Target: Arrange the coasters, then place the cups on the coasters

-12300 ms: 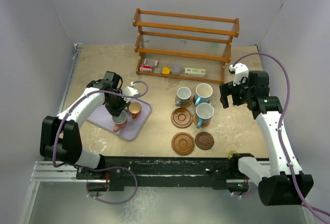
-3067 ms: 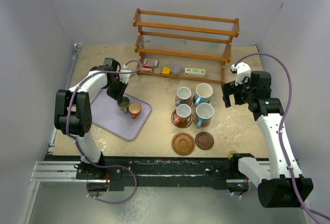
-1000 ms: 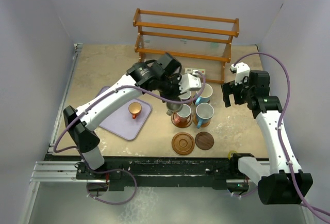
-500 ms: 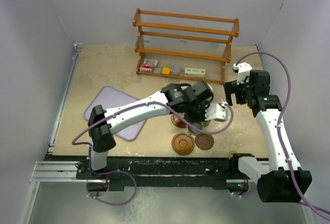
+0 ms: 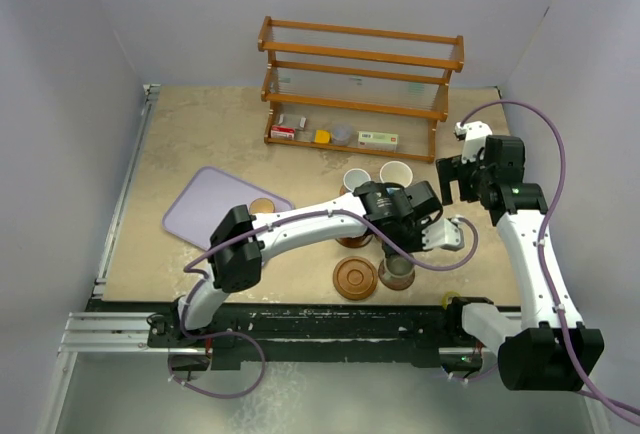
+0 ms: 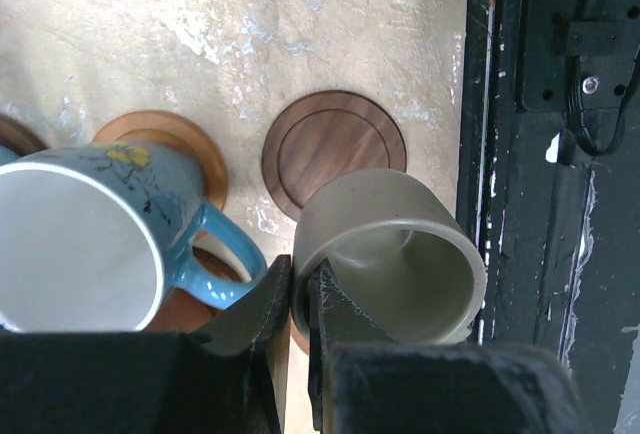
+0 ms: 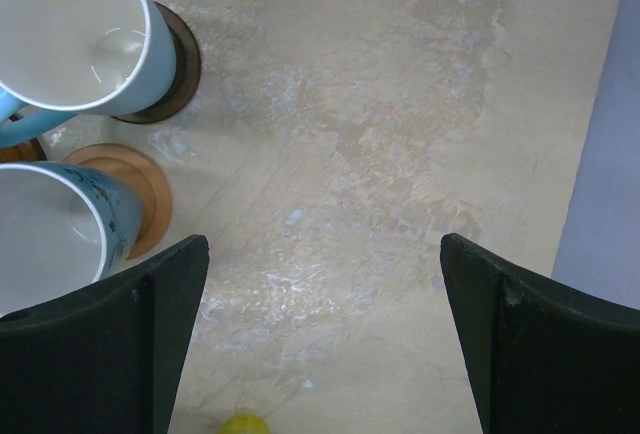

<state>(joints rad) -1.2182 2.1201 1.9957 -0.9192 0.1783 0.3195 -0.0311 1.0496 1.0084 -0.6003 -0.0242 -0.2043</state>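
Note:
My left gripper (image 6: pixel 300 282) is shut on the rim of the grey-green cup (image 6: pixel 390 254), holding it upright just above the table beside the dark brown coaster (image 6: pixel 335 144). From above, that cup (image 5: pixel 397 272) hangs over the front right coaster spot, with a grooved coaster (image 5: pixel 355 278) bare to its left. A pale blue cup (image 6: pixel 80 244) stands on a light brown coaster (image 6: pixel 190 144). A copper-orange cup (image 5: pixel 262 206) sits on the lavender tray (image 5: pixel 195 219). My right gripper (image 7: pixel 325 334) is open and holds nothing; two blue cups (image 7: pixel 70 34) (image 7: pixel 45 239) on coasters lie to its left.
A wooden shelf rack (image 5: pixel 360 74) with small boxes stands at the back. The left arm (image 5: pixel 300 224) stretches across the middle of the table, hiding some cups. A small yellow object (image 7: pixel 240 424) lies near the black base rail (image 6: pixel 540 204).
The left arm has swung from the middle cups to the near right with the grey-green cup, which now hangs low by the dark coaster. The right arm has stayed put.

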